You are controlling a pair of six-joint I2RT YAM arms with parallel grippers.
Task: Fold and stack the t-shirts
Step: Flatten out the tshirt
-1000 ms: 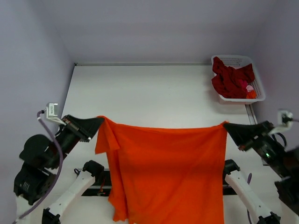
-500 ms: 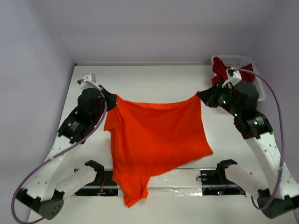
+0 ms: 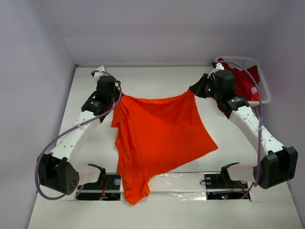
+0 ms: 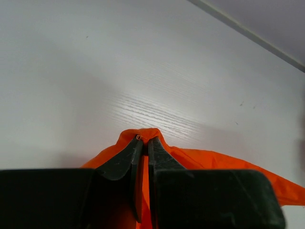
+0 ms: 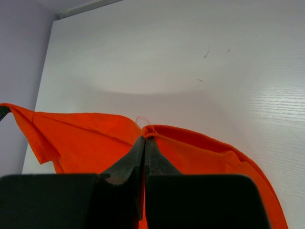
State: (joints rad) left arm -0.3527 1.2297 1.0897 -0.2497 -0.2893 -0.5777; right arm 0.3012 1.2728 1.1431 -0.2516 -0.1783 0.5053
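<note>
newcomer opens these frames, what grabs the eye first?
The bright orange t-shirt, stretched by its far corners between the left claw and the right claw, both shut on it, its tail reaching the table's near edge. Next, the white basket at the far right corner, with dark red shirts heaped inside.

White table (image 3: 157,81), faint wood grain, pale walls on three sides. Orange t-shirt (image 3: 159,136) spread across middle, lower part lying on surface, tail reaching near edge, far edge raised off it. White lattice basket (image 3: 238,59) at far right corner, dark red shirts (image 3: 249,74) heaped inside. Black arm bases (image 3: 100,179) bolted along near edge.
</note>
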